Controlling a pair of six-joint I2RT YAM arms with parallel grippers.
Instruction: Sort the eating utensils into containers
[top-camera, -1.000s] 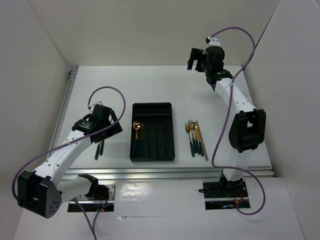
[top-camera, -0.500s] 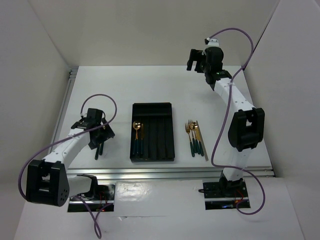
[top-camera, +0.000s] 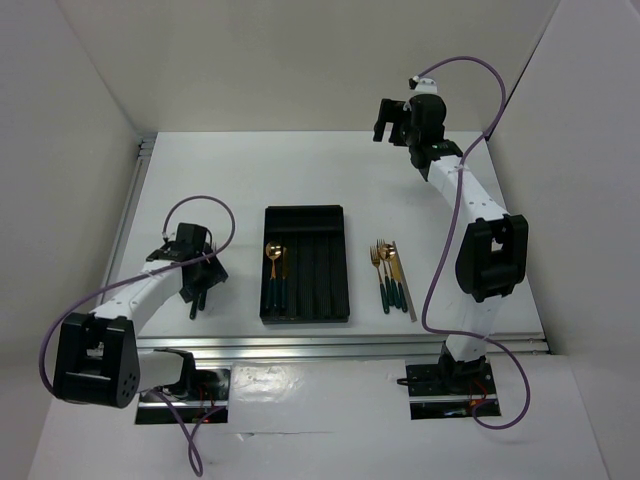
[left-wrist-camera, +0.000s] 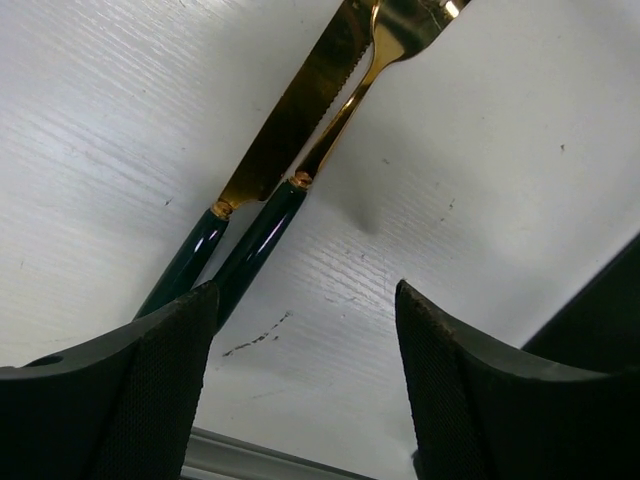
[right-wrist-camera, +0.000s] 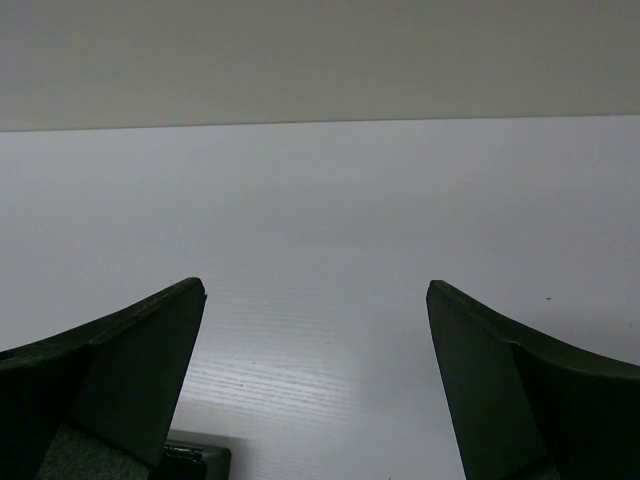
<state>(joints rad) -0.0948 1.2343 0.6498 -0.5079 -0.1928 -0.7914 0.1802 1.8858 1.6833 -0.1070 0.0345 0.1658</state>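
Hovering over knife (left-wrist-camera: 285, 130) and adjacent utensil (left-wrist-camera: 255, 245), left gripper (left-wrist-camera: 303, 295) held spread, empty, for pickup; right gripper (right-wrist-camera: 315, 290) parked aside, spread wide, empty.

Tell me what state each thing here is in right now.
Left gripper: open, empty, beside loose pair.
Right gripper: open, empty, raised.
Tray: holds two utensils at its left side.
Loose pair: lying flat left of tray, unsorted.
Right group: lying flat right of tray, unsorted.
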